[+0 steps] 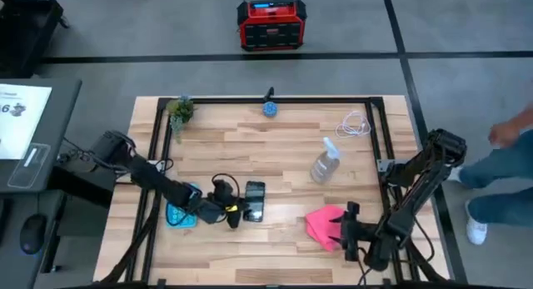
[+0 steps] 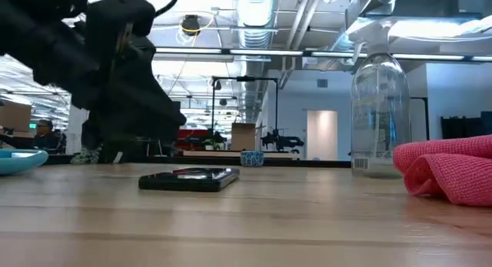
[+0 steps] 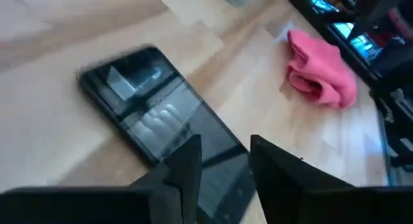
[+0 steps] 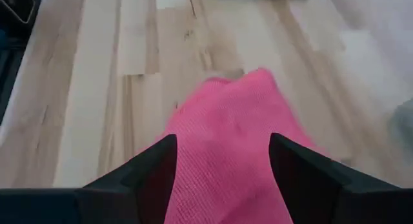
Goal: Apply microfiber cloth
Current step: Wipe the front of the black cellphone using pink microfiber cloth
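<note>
The pink-red microfiber cloth (image 1: pixel 323 222) lies crumpled on the wooden table near its front right; it also shows in the low view (image 2: pixel 453 175) and the right wrist view (image 4: pixel 226 133). My right gripper (image 1: pixel 340 231) is open at the cloth's near-right side, its fingers (image 4: pixel 155 169) astride the cloth. A black phone (image 1: pixel 255 200) lies flat, screen up, at the front centre. My left gripper (image 3: pixel 224 162) is open over the phone's near-left end (image 3: pixel 213 179). My right gripper comes at the cloth low from the table's near-right side, one finger on each side of its raised fold (image 4: pixel 222 153); I cannot tell whether the fingers touch it. My left gripper hangs over the phone's end; I cannot tell whether it touches.
A clear spray bottle (image 1: pixel 325 164) stands behind the cloth. A light blue dish (image 1: pixel 179 214) lies under the left arm. At the far edge are a white cable (image 1: pixel 355 125), a small plant (image 1: pixel 180 111) and a blue cup (image 1: pixel 271 108). A person (image 1: pixel 500 172) stands at the right.
</note>
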Action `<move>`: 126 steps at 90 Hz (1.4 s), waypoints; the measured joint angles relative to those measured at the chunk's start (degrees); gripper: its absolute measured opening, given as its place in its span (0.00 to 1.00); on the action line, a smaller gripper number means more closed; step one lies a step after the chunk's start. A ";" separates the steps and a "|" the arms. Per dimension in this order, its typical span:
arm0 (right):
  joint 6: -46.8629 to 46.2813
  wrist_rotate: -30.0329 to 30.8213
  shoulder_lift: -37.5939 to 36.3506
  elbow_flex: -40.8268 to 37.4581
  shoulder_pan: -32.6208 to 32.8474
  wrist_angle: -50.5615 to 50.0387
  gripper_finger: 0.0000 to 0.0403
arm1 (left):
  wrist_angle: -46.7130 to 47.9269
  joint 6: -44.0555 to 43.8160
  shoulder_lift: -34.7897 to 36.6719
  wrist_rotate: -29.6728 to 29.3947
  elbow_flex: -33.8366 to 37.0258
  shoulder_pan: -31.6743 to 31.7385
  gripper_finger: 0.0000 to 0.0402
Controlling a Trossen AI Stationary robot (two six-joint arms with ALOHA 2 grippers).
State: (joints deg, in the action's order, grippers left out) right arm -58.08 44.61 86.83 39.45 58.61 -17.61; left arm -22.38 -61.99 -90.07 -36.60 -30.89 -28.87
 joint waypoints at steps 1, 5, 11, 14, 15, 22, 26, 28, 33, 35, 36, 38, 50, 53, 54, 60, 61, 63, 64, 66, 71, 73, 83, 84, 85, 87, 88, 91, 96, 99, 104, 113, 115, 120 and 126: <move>-0.25 -0.01 0.00 -0.72 -0.01 0.92 0.57 | 0.21 0.08 0.22 -0.18 0.00 0.00 0.26; -1.58 0.12 0.02 -3.60 -0.20 3.98 0.57 | 0.96 0.29 1.05 -0.73 0.00 0.00 0.26; -3.16 0.25 0.13 -7.08 -0.95 9.02 0.56 | 1.18 0.64 1.31 -0.83 0.00 -0.04 0.26; -3.16 0.14 0.54 -8.47 -1.66 12.00 0.56 | 1.32 0.67 1.25 -0.75 0.00 -0.07 0.26; -3.11 0.02 0.71 -8.86 -1.93 12.93 0.56 | 1.43 0.67 1.23 -0.74 0.00 -0.09 0.26; 0.64 -2.98 2.80 -10.15 -4.28 18.94 0.53 | 1.54 0.36 0.95 -0.72 0.00 -0.15 0.26; 3.71 -4.84 4.43 -10.05 -6.00 23.13 0.48 | 1.98 0.17 0.80 -0.70 0.00 -0.17 0.26; 5.40 -5.75 5.33 -9.78 -6.99 25.16 0.45 | 2.40 0.08 0.79 -0.70 0.02 -0.25 0.26; 9.87 -7.44 7.64 -8.59 -9.53 28.80 0.34 | 2.66 -0.21 0.78 -0.71 0.02 -0.44 0.26; 11.65 -7.84 8.55 -7.82 -10.51 29.62 0.29 | 2.59 -0.18 0.78 -0.71 0.02 -0.57 0.26; 12.65 -8.14 8.98 -7.38 -11.03 29.97 0.26 | 2.54 -0.09 0.78 -0.71 0.02 -0.65 0.26; 14.60 -8.31 9.75 -6.45 -12.06 30.50 0.21 | 2.42 0.22 0.79 -0.70 0.02 -0.83 0.26; 27.11 -5.83 11.91 2.12 -17.86 31.24 0.03 | 2.46 2.00 0.78 -0.26 0.02 -2.43 0.26; 29.92 -5.03 11.91 4.44 -19.39 31.55 0.03 | 2.42 2.44 0.78 0.10 0.02 -2.89 0.26; 30.89 -4.79 11.91 5.20 -19.93 31.56 0.03 | 2.43 2.59 0.79 0.12 0.02 -3.05 0.26; 36.94 -4.39 11.89 9.49 -23.56 31.63 0.01 | 2.46 3.50 0.78 0.13 0.02 -3.87 0.26; 37.86 -4.40 11.89 10.20 -24.16 31.67 0.01 | 2.44 3.68 0.78 0.13 0.02 -3.97 0.26; 39.71 -4.43 11.90 11.43 -25.31 31.60 0.01 | 2.42 3.95 0.79 0.13 0.02 -4.18 0.26; 40.57 -4.54 11.91 12.02 -25.91 31.58 0.01 | 2.42 4.06 0.80 0.12 0.02 -4.25 0.26; 42.39 -5.05 11.91 13.15 -27.19 31.51 0.01 | 2.42 4.20 0.79 0.11 0.02 -4.39 0.26; 45.65 -8.60 11.91 15.60 -30.38 31.66 0.01 | 2.46 4.34 0.80 0.03 0.02 -4.62 0.26; 46.55 -10.54 11.93 16.29 -31.57 31.70 0.00 | 2.46 4.34 0.79 -0.08 0.02 -4.73 0.26; 49.20 -17.71 15.47 19.67 -36.56 32.34 0.00 | 2.32 4.95 0.88 -0.57 0.02 -5.36 0.26; 49.36 -18.09 15.96 19.95 -36.87 32.08 0.00 | 2.38 5.09 0.95 -0.55 0.02 -5.45 0.26; 49.43 -18.47 16.50 20.26 -37.16 31.69 0.00 | 2.47 5.22 1.02 -0.52 0.02 -5.55 0.26; 49.57 -19.57 17.96 21.04 -37.68 31.13 0.00 | 2.47 5.34 1.15 -0.53 0.02 -5.73 0.26; 49.59 -20.31 18.68 21.57 -37.92 31.12 0.00 | 2.45 5.39 1.22 -0.54 0.02 -5.82 0.26; 49.77 -22.69 20.95 23.40 -38.62 31.45 0.00 | 2.19 5.42 1.49 -0.53 0.02 -6.14 0.26; 51.13 -24.18 24.40 26.32 -39.35 30.90 0.00 | 2.34 5.45 1.98 -0.75 0.02 -6.69 0.26; 51.61 -23.78 26.33 28.25 -39.60 29.86 0.00 | 2.40 5.45 2.14 -0.80 0.02 -6.95 0.26; 52.03 -23.22 29.25 31.90 -40.10 28.91 0.00 | 2.08 5.47 2.17 -1.02 0.00 -7.37 0.26; 52.12 -23.02 33.27 37.96 -41.34 23.08 0.00 | 2.01 5.40 2.15 -1.34 0.00 -8.29 0.26; 52.12 -23.00 33.98 39.04 -41.59 21.42 0.00 | 2.04 5.39 2.15 -1.50 0.00 -8.46 0.26; 51.70 -22.65 35.97 41.16 -42.09 16.52 0.00 | 2.05 5.37 2.15 -1.55 0.00 -8.78 0.26; 49.91 -22.26 38.11 42.49 -42.61 13.34 0.00 | 1.98 5.35 2.15 -2.16 0.00 -9.15 0.26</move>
State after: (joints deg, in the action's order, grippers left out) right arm -8.17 22.35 124.94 81.93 16.00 -4.28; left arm -20.41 -56.63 -87.92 -38.76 -30.89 -38.01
